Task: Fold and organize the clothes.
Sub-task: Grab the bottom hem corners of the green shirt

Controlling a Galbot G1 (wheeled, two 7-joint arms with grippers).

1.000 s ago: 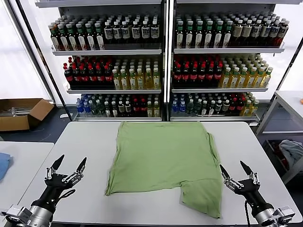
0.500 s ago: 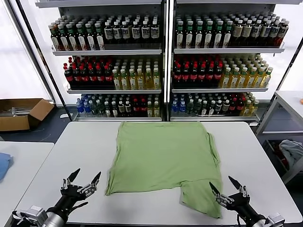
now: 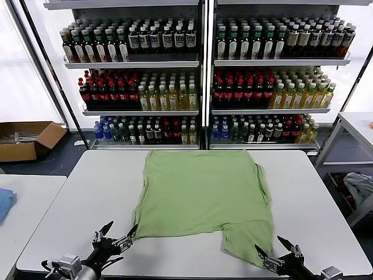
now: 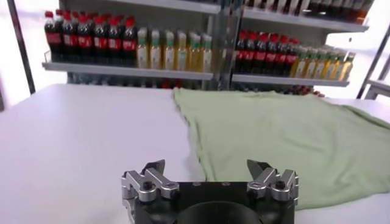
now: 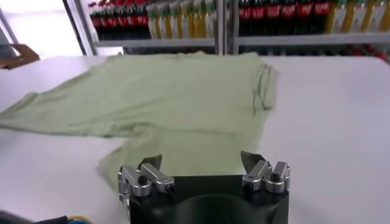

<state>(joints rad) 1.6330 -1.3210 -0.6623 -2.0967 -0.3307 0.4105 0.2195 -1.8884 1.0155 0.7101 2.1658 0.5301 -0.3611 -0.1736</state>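
The light green shirt (image 3: pixel 201 195) lies spread flat on the white table (image 3: pixel 76 198), plain side up; collar, buttons and print are hidden. One part hangs toward the near right corner. My left gripper (image 3: pixel 119 236) is open and empty at the near edge, just beside the shirt's near left corner. My right gripper (image 3: pixel 273 249) is open and empty at the near edge, by the shirt's near right corner. The shirt also shows in the left wrist view (image 4: pixel 286 134) and in the right wrist view (image 5: pixel 183 103), ahead of each open gripper (image 4: pixel 207 167) (image 5: pixel 201 161).
Drink shelves (image 3: pixel 201 76) full of bottles stand behind the table. A second table with a blue cloth (image 3: pixel 3 204) is at the left. A cardboard box (image 3: pixel 26 139) lies on the floor at the far left. Another table (image 3: pixel 355 125) stands at the right.
Both grippers have drawn back toward the table's near edge and inward toward the shirt's near corners. They stay open. The shirt has not moved.
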